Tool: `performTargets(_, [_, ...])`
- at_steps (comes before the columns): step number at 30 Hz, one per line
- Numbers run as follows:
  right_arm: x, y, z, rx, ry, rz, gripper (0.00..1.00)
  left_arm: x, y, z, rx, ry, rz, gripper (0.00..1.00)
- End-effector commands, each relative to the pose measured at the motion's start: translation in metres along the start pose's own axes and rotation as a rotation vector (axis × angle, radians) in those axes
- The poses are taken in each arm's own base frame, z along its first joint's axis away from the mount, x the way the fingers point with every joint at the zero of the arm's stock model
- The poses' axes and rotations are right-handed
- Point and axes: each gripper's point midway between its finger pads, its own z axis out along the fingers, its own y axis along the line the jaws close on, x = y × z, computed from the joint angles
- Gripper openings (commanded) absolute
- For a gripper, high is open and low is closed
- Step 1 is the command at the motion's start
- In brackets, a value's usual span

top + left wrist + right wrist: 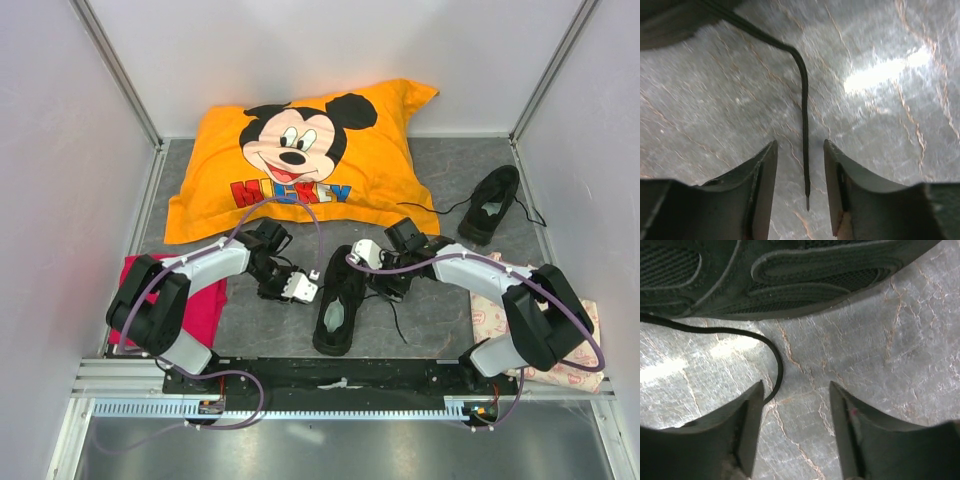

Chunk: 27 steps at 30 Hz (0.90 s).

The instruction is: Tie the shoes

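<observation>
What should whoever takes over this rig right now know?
Left gripper: jaws open, straddling a loose lace end on the table, not clamped.
Right gripper: jaws open beside the near shoe, a lace curving by one finger.
Near shoe lies centre, between the grippers; far shoe sits far right, laces trailing.
Done: nothing tied. To do: grasp both laces, knot this shoe, then the other.

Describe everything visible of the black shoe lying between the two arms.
The shoe is a black low sneaker with mesh side panels, standing on its sole on the grey mat, pale insole showing toward its near end. It is untied: the left lace trails flat between the fingers of the open left pincer, the right lace curls beside the open right pincer. Nothing is gripped.
</observation>
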Motion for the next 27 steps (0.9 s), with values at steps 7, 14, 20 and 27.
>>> performTargets(7, [-0.031,0.017,-0.005,-0.076,-0.192,-0.059,0.75,-0.065,0.006,-0.015,-0.061,-0.315,-0.054,0.56])
performTargets(14, [-0.045,0.026,0.003,-0.157,-0.244,-0.033,0.68,-0.077,0.016,-0.01,-0.08,-0.373,-0.164,0.58])
performTargets(20, [-0.049,0.033,0.008,-0.165,-0.248,-0.052,0.72,-0.078,0.021,0.0,-0.085,-0.334,-0.173,0.6])
performTargets(27, [-0.048,0.03,0.023,-0.094,-0.172,-0.128,0.68,-0.078,0.017,0.003,-0.048,-0.328,-0.19,0.6])
